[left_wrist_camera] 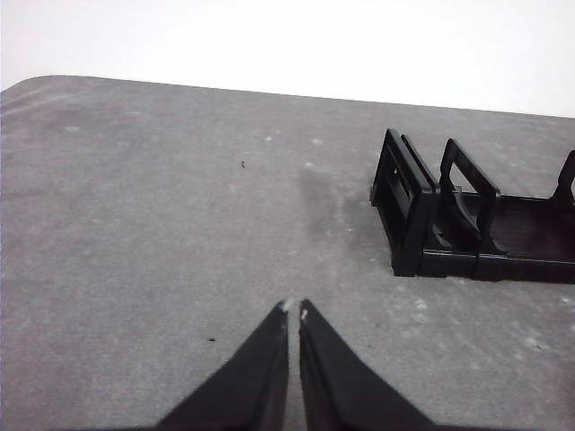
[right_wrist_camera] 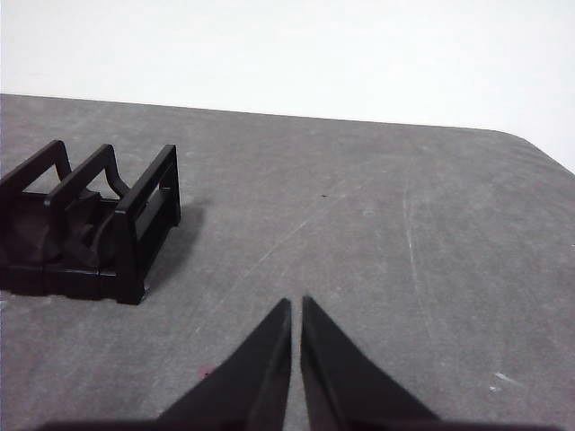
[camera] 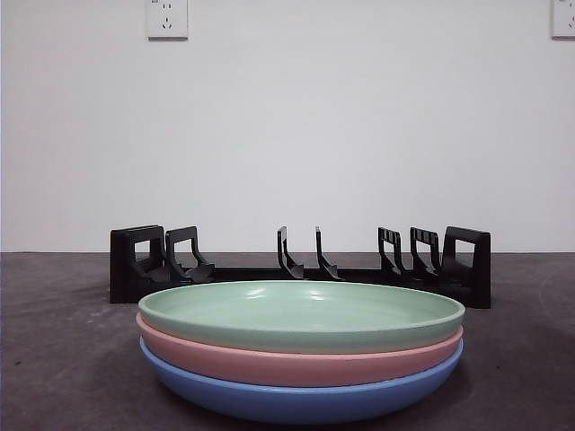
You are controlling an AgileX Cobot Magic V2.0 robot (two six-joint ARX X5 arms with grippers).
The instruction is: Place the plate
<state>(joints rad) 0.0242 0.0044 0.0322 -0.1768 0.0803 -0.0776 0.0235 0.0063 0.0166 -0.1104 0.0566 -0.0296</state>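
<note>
Three plates (camera: pixel 301 350) sat stacked one on another at the front of the table (camera: pixel 54 359). Behind the stack stood a rack (camera: pixel 301 266), spanning wider than the plates, before the wall (camera: pixel 287 126).

Front cam is sitting low, about table height, looking level across at the black rack (camera: pixel 301 265) with the stacked plates (camera: pixel 301 346) filling the foreground (really close). Both wrist cams are looking down across the grey table (left_wrist_camera: pixel 162 224) from opposite ends of that rack (left_wrist_camera: pixel 476 224) (right_wrist_camera: pixel 85 224), each catching one end, so all three are sharing it.
</note>
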